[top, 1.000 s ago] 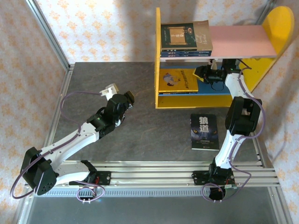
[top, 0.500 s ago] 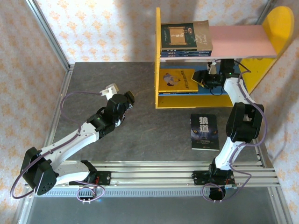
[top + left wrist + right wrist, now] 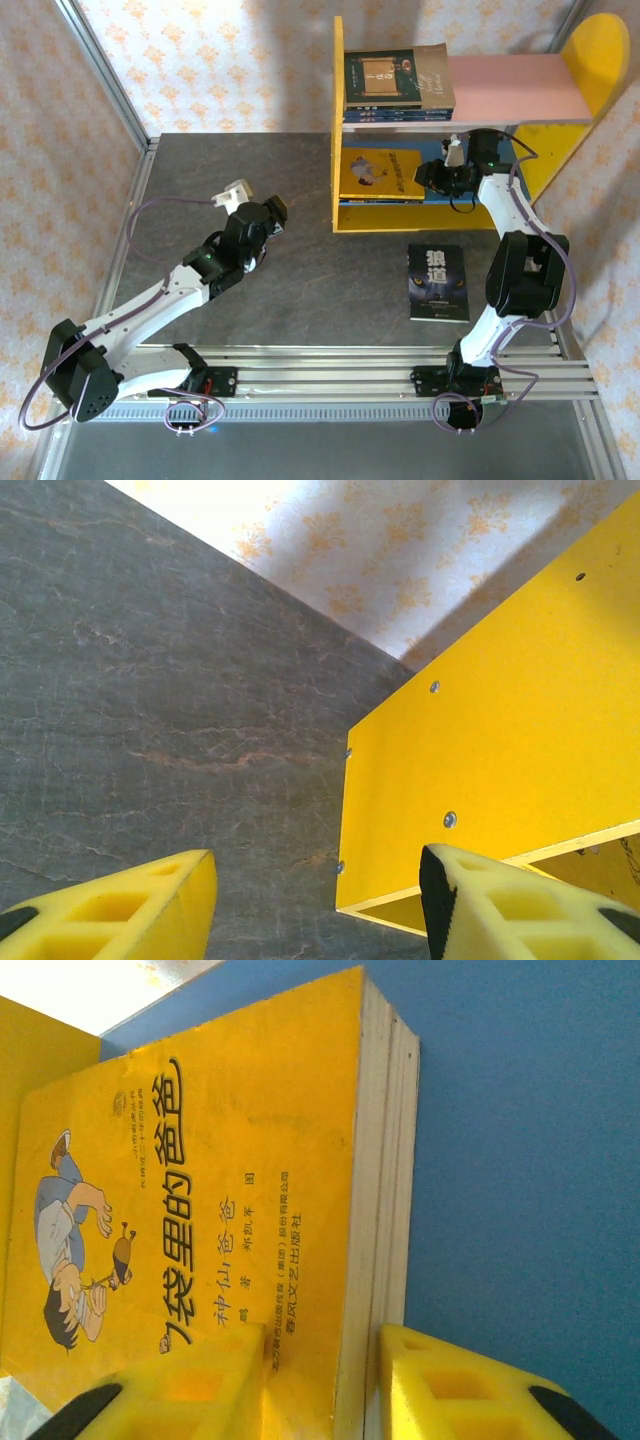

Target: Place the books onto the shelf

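Right hand [image 3: 322,1385] straddles the page edge of the yellow book [image 3: 200,1210] lying on the blue board [image 3: 520,1160]; I cannot tell if it pinches. Above it more books [image 3: 397,85] lie shelved, so I judge only the wolf book [image 3: 438,283], nearer me than the hand, on the table [image 3: 300,270], remains.

Two book covers I can read from here
The yellow book [image 3: 200,1210] on the blue board [image 3: 520,1160] reads 口袋里的爸爸 and 春风文艺出版社; the dark book [image 3: 438,282] on the table [image 3: 300,280] reads 狼道.
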{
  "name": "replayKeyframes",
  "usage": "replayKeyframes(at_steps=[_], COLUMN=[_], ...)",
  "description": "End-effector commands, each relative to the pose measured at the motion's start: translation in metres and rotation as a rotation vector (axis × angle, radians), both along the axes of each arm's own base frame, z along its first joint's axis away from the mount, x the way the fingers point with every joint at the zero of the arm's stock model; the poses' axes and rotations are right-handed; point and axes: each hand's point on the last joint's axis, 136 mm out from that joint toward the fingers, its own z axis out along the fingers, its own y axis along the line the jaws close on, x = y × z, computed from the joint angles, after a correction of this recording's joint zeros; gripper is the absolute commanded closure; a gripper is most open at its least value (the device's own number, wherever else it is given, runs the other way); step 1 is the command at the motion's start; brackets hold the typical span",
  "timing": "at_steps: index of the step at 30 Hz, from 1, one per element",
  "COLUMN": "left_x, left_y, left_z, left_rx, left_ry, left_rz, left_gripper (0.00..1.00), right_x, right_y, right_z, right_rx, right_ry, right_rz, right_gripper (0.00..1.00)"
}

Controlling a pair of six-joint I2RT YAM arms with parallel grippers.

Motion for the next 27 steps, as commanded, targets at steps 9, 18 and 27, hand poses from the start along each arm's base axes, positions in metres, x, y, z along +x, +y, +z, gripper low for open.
replayKeyframes(at_steps=[9,18,27], left_x=[-0.002,-0.001,-0.002], left_y=[0.007,0.006,0.009], left_z=[0.007,0.005,0.005], left_rx=[-0.027,-0.022,-0.017], left_ry=[-0.027,-0.024,-0.025], left_rz=[0.023,0.023,0.031], left_gripper=[0.44,0.44,0.44], right_x=[0.001,0.007,0.016], right_y=[-0.006,-0.009,-0.005], right_z=[-0.004,-0.003,-0.004], right_rx=[-0.039,-0.065,-0.069], right_ry=[0.034,0.02,-0.024], right_rz=[0.018,0.035,0.099], right_gripper=[0.76,0.76,0.76])
